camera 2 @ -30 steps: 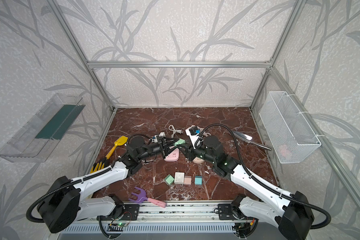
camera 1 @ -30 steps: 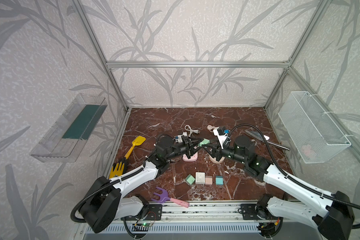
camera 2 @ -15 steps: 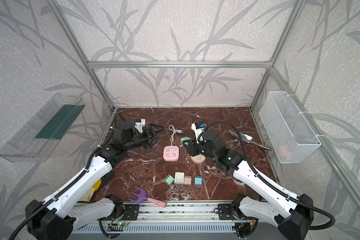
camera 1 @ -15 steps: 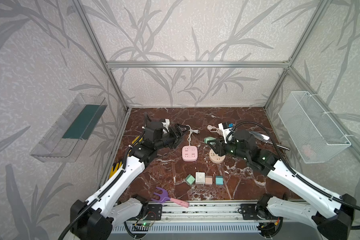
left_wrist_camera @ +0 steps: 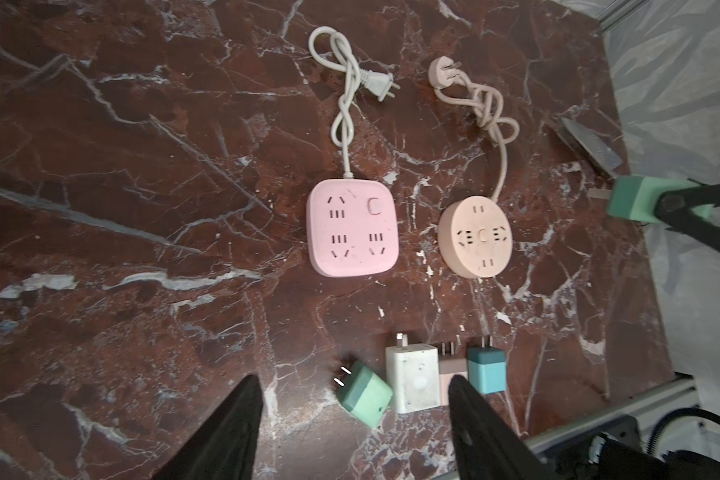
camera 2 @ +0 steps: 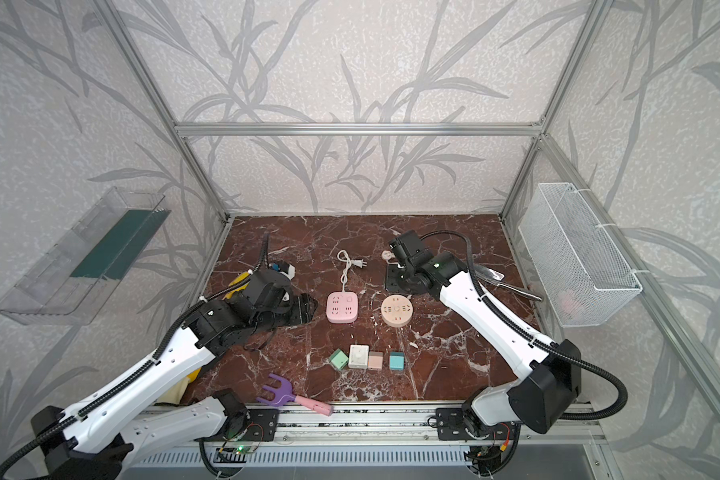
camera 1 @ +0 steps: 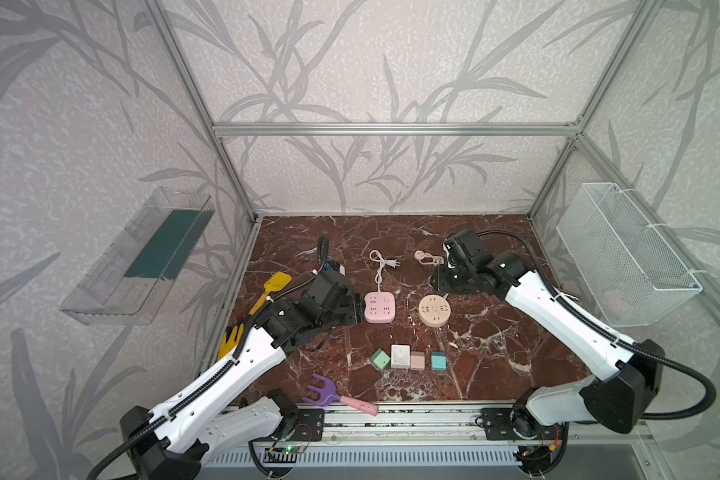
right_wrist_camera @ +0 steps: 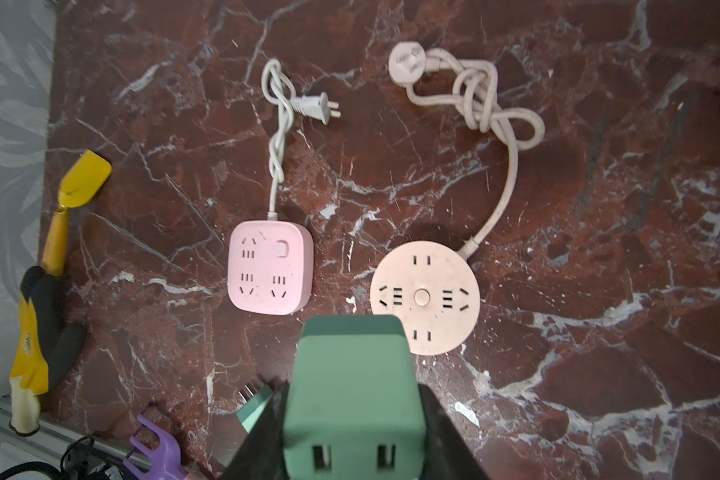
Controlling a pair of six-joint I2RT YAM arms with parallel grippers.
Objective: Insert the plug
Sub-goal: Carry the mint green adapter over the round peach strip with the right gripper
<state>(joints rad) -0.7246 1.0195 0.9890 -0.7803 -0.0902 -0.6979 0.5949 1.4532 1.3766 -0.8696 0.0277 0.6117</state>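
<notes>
The right claw (right_wrist_camera: 352, 399) is clamped on a green cube-shaped plug adapter (left_wrist_camera: 630, 203) and holds it above the dark red marble tabletop (camera 1: 474, 340), just behind the round beige power socket (camera 1: 434, 309). The left claw (left_wrist_camera: 353, 382) stands open, low beside the pink square power strip (camera 1: 379, 307). The strip and the socket lie side by side, apart. A row of four small adapters (camera 1: 400, 356) sits nearer the front rail.
</notes>
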